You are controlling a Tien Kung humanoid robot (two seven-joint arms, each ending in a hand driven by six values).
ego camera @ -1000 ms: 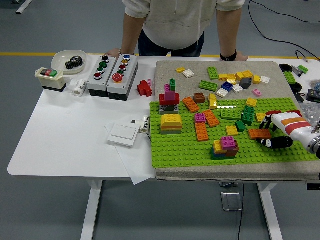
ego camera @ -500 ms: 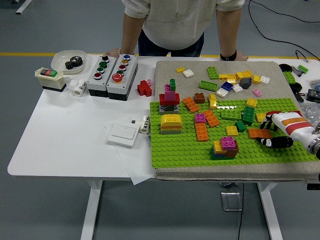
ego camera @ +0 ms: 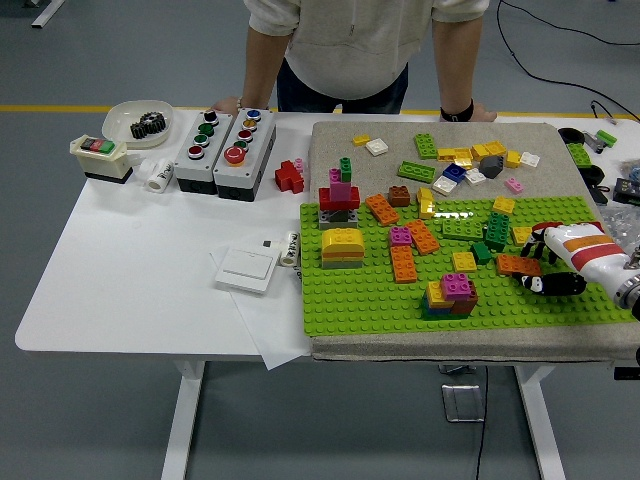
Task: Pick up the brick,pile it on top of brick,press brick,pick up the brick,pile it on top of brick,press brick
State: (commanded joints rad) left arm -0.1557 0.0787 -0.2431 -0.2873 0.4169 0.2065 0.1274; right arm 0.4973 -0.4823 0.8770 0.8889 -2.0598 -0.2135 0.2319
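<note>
Since the earlier frame, we are seeing the orange brick tilting and shifting slightly left as the right hand is closing its fingers on it, over the green baseplate. We are counting four flat, studded orange bricks and one hand on the worktop.

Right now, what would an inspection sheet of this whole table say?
Surface: white table carrying a green studded baseplate on a grey mat.
Job's things: orange flat brick at the right hand; small yellow-and-pink brick stack nearby.
Clutter: two grey push-button boxes, white wall switch, bowl of black gears.
Hands: right on the baseplate's right side, fingers at the orange brick; left not seen.
Cables: black ones on the floor, top right.
Surroundings: person standing at the far edge.
</note>
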